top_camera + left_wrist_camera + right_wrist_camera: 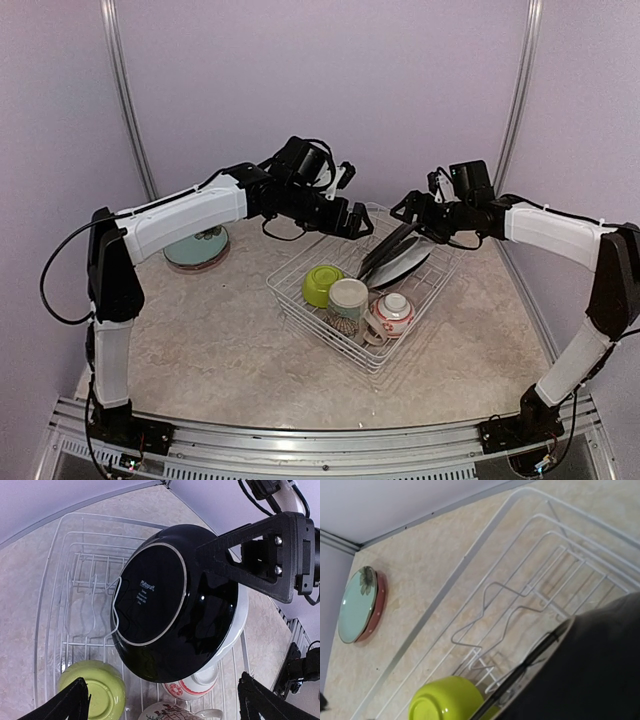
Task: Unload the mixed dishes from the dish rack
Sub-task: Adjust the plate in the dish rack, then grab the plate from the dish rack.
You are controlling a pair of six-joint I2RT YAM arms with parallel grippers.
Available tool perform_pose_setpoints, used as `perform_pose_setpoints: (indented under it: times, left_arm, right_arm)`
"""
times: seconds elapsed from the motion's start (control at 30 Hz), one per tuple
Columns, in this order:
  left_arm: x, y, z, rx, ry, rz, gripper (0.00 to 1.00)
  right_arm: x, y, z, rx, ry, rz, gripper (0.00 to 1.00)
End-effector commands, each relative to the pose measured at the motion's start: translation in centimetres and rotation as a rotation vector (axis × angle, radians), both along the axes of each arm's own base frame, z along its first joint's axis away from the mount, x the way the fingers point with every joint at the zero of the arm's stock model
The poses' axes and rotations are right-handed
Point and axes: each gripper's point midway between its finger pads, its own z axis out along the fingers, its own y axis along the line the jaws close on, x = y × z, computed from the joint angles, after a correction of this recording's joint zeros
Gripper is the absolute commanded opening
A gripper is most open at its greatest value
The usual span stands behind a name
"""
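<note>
Black plate (395, 258) leans on edge in the dish rack (300, 312), top rim toward the right arm. Right tool (412, 225) straddles that rim with its jaws apart, not clamped yet. Left tool (358, 222) hovers wide open nearby.

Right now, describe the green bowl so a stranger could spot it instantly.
Find the white wire dish rack mid-table. The bowl sits in its left end, beside a cream mug. It alone is bright lime green; its neighbours are cream, white and black.

white plate (240, 622) mostly hidden behind black plate (170, 605), mug (167, 712) cut off at bottom edge
</note>
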Motion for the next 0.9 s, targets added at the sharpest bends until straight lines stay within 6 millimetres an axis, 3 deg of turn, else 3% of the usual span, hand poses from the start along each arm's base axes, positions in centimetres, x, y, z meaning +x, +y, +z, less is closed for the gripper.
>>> perform_pose_setpoints:
  times: [0.0,0.47,0.63,0.87]
  left_arm:
    - [-1.2,-2.2,-1.1,-0.010,0.053,-0.068,0.99]
    - [-1.4,-5.2,-5.1,0.177,-0.069,-0.047,0.99]
    - [0.3,-4.8,-6.3,0.311,-0.201,0.038,0.88]
    - [1.1,-5.1,-7.3,0.403,-0.297,0.047,0.72]
  right_arm:
    - [0.3,1.3,1.3,0.041,-0.031,0.028,0.88]
    - [0.5,1.9,1.4,0.056,-0.039,0.051,0.88]
    - [0.4,1.8,1.6,0.056,-0.042,0.054,0.88]
    - [0.3,1.5,1.8,0.044,-0.050,0.045,0.88]
